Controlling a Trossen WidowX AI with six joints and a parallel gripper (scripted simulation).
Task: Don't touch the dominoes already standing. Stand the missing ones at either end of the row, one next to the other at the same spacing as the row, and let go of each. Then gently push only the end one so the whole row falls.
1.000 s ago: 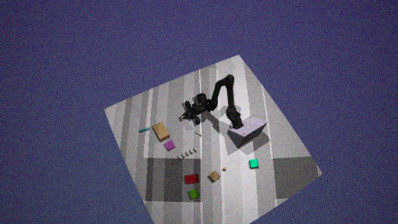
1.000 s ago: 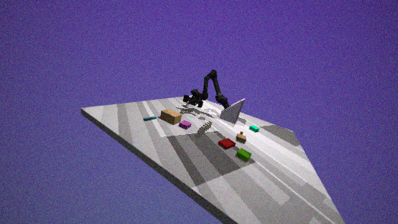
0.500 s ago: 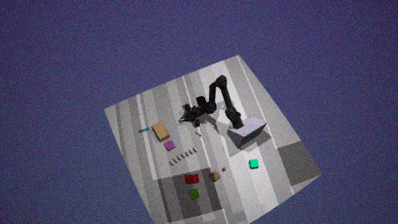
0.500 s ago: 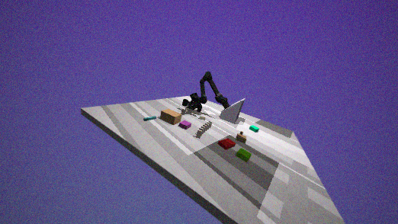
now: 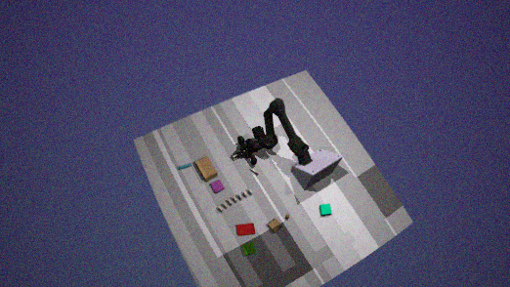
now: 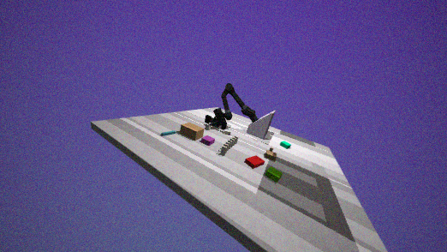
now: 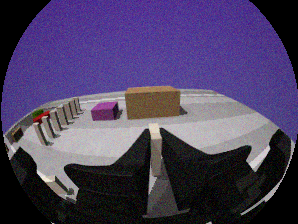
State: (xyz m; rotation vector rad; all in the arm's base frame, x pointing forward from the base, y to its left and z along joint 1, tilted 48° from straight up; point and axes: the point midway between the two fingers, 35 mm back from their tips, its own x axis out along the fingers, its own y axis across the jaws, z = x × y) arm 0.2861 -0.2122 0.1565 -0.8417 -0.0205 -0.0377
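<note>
A row of several small grey dominoes (image 5: 234,200) (image 6: 228,145) (image 7: 56,117) stands on the striped table (image 5: 342,146). My gripper (image 5: 237,155) (image 6: 211,126) (image 7: 153,132) hovers low over the table, well back from the row's near end and towards the tan box. It is shut on a pale domino (image 7: 156,160), which shows as a thin slab between the dark fingers in the wrist view. Another small pale piece (image 5: 254,172) lies flat on the table between the gripper and the row.
A tan box (image 5: 205,168) (image 6: 191,130) (image 7: 152,102) and a magenta block (image 5: 217,185) (image 6: 207,140) (image 7: 105,111) sit beside the row. A teal bar (image 5: 184,166), red block (image 5: 245,228), green block (image 5: 248,249), brown cube (image 5: 275,225) and mint block (image 5: 325,209) lie around.
</note>
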